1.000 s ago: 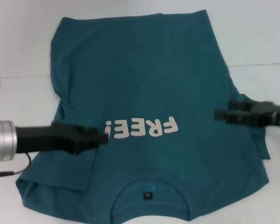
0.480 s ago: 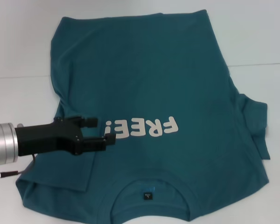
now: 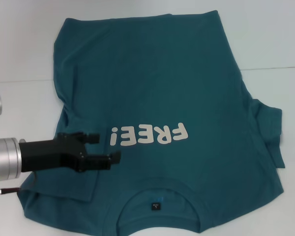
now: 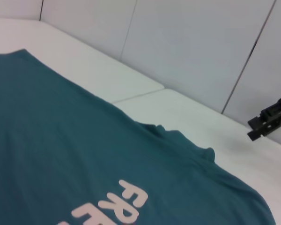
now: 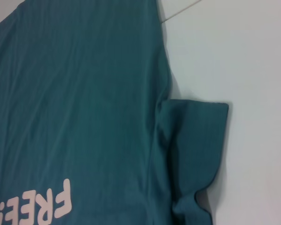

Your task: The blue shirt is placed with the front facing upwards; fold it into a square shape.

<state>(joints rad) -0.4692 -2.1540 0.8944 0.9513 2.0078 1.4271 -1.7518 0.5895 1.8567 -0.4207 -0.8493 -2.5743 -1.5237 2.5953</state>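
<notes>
Blue shirt [image 3: 162, 98]: lies spread front-up on the white desk [image 3: 19, 44], with the round neck and its small dark collar label [image 3: 156, 205] at the robot's end and the hem at the far end.
Lettering: cream "FREE!" [image 3: 148, 135] runs across the chest, reading upside down in the head view; it sits just beyond the tips of the left end effector, on its far side.
Left sleeve: folded inward over the body of the shirt — its fold lies directly under the left end effector.
Right sleeve [image 5: 192, 150]: sticks out sideways onto the desk, rumpled along its edge, well apart from the left end effector and on the side toward the right one.
Left end effector [image 3: 105, 147]: black, reaching in from the left over the shirt's chest area beside the lettering; its two fingers [image 3: 99, 161] are spread apart with bare cloth showing between them, gripping nothing. Whether the tips touch the cloth cannot be told.
Right end effector [image 4: 269, 119]: off the shirt, out past the right sleeve over the bare desk — only a dark sliver shows at the head view's right edge. In the left wrist view it hangs above the desk surface; its fingers are apart.
</notes>
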